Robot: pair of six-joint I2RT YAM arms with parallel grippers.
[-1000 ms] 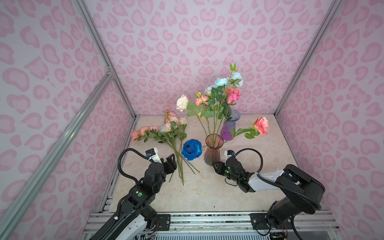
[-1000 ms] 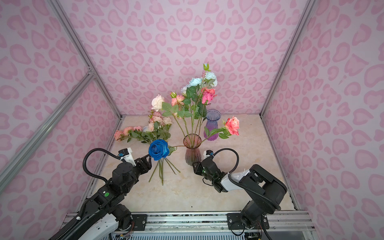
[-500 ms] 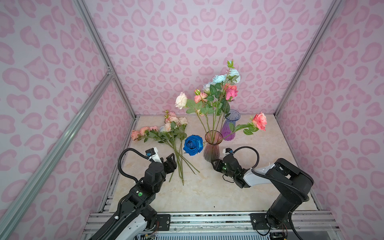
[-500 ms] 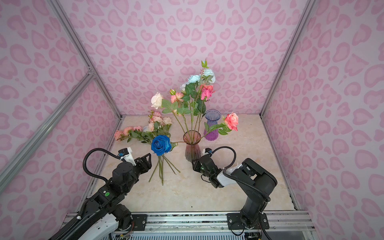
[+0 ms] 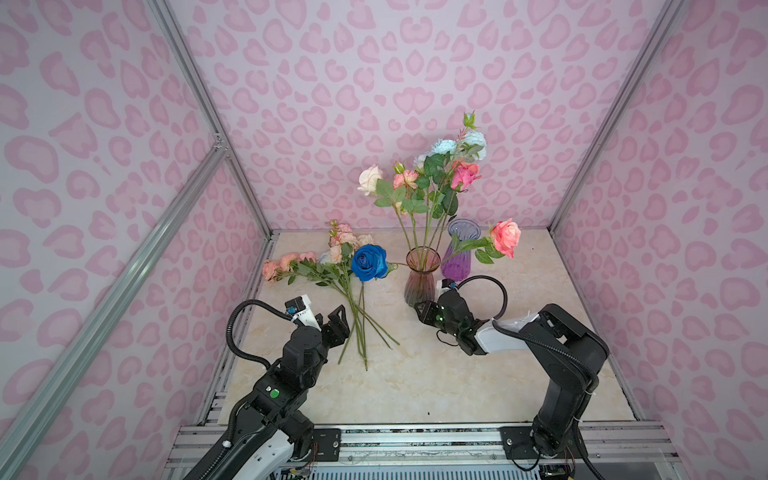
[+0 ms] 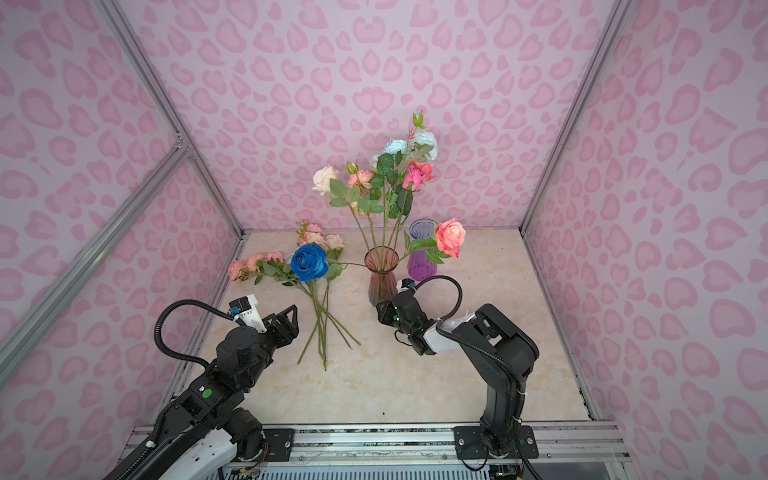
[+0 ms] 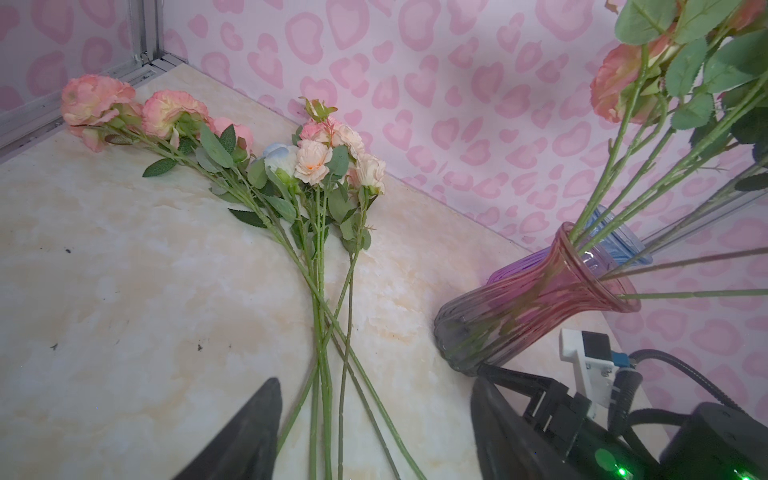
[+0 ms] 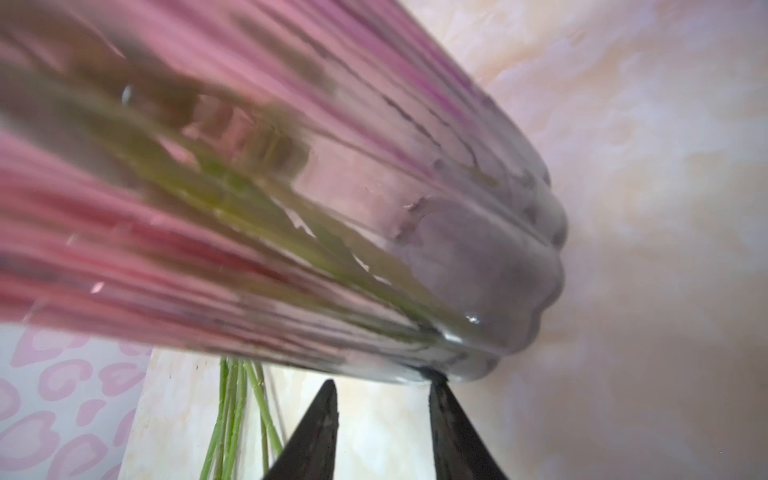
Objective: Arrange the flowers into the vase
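The marble table (image 5: pixel 415 374) is all one piece. The pink vase (image 5: pixel 420 276) stands at centre with six or so flowers already in it, and the purple vase (image 5: pixel 457 259) sits empty just behind it to the right. The loose flowers (image 5: pixel 316 270) lie crossed on the left, heads far and stems near. The deep blue rose (image 5: pixel 369 262) hangs out to the left of the pink vase, its stem running to the rim, so I count it as placed.

I judge I'm between stems. The left gripper (image 5: pixel 338 320) sits spread wide and empty, with the near ends of the loose stems showing between its fingers in the left wrist view. The right gripper (image 5: pixel 419 307) is low at the pink vase's foot with its jaws parted and nothing between them. One fingertip (image 8: pixel 446 399) touches the glass.

Next I'd pinch one loose stem only. They cross, so a low grab may drag others along. I'd back the right arm off gently so it doesn't tip the vase.

Since a second ago the right arm has folded in towards the far left. The pink vase and its bunch sit slightly farther back, and the blue rose has gone with them. The left arm hasn't moved.
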